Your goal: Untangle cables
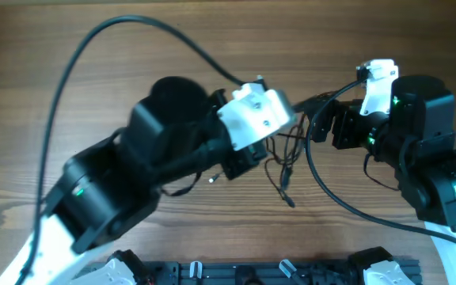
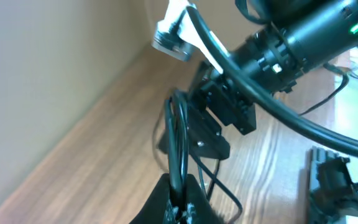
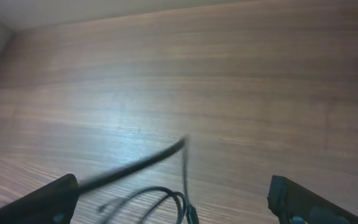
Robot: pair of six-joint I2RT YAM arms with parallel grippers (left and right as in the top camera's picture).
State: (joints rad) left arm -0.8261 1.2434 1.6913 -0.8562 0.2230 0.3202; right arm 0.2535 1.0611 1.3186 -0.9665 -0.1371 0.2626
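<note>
The cables [image 1: 283,170] are a loose tangle of thin black cords hanging above the wooden table between the two arms, with a small plug at a lower end [image 1: 289,202]. My left gripper [image 2: 180,202] is shut on a couple of cable strands [image 2: 178,137], which hang from its jaws. In the overhead view it sits under the white wrist module, at the tangle's left edge [image 1: 269,146]. My right gripper [image 3: 173,190] is open with its fingers wide apart, and cable loops [image 3: 166,199] lie between them. It hovers at the tangle's upper right [image 1: 321,123].
Thick black robot wiring [image 1: 77,55] [image 1: 347,206] arcs over the table from the left wrist and loops below the right arm. A black rail with white clips [image 1: 275,273] runs along the front edge. A wall [image 2: 42,62] borders the table's far side.
</note>
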